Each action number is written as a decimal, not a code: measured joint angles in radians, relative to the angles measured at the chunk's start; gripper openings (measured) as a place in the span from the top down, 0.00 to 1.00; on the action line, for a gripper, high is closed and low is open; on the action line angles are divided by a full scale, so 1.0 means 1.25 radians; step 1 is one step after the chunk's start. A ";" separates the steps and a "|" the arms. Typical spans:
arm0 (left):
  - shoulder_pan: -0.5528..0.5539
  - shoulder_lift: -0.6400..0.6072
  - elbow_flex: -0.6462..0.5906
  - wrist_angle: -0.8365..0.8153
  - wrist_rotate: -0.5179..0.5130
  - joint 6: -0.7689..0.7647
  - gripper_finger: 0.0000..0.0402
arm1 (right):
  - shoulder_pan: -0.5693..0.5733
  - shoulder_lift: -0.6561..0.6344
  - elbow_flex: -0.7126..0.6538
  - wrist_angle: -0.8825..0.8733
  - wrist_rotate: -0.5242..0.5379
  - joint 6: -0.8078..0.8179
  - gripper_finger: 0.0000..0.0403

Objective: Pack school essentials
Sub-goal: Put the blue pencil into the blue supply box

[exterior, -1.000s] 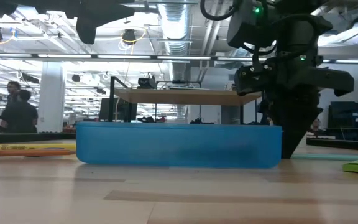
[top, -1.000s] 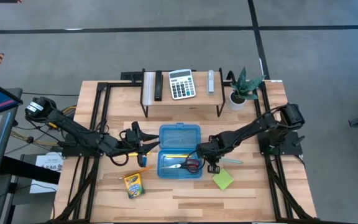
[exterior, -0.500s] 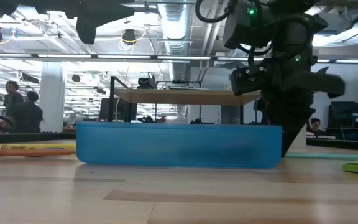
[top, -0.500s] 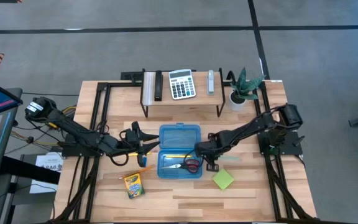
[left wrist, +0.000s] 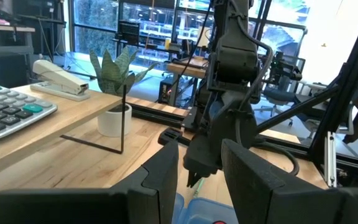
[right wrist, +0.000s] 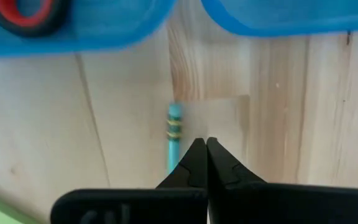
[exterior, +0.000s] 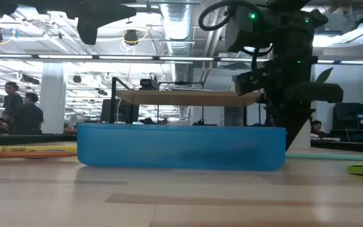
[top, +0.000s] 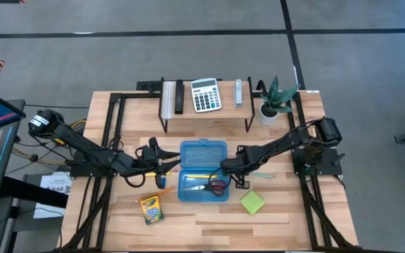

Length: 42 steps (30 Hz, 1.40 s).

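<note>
An open blue pencil case [top: 202, 156] lies mid-table, its wall [exterior: 181, 146] filling the low view. Red-handled scissors [top: 213, 186] and a yellow pencil [top: 197, 176] lie inside it. The crayon box [top: 150, 209] and another pencil [top: 162, 191] lie on the table left of the case. The lime sticky-note pad [top: 252, 203] lies to its right. The thin green pen [top: 260, 176] lies flat by the case's right end. My right gripper [top: 236, 177] is shut, low beside the pen [right wrist: 174, 132]. My left gripper [top: 166, 169] hovers open at the case's left end. My right gripper [right wrist: 202, 144] points down with its shut fingers [right wrist: 191, 163] right beside the pen's banded end [right wrist: 174, 127], lying along it. The pen lies flat on the table. I cannot tell whether the fingers touch it.
A raised shelf [top: 206, 112] at the far edge carries a calculator [top: 205, 95], a stapler [top: 238, 91] and a black bar [top: 178, 97]. A potted plant [top: 273, 102] stands to its right. Bare wood lies along the near edge.
My right gripper has moved a little toward the far edge, staying low by the case's right end. My left arm has kept still.
</note>
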<state>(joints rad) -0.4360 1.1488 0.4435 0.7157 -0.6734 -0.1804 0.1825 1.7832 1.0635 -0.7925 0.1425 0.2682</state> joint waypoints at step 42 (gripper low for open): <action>0.153 0.397 0.320 -0.071 0.340 0.055 0.72 | 0.323 -0.360 -0.428 0.021 -0.034 0.410 0.65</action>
<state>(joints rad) -0.2449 1.6452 0.8437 0.6266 -0.2482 -0.1115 0.5869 1.3335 0.5283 -0.7660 0.0999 0.7805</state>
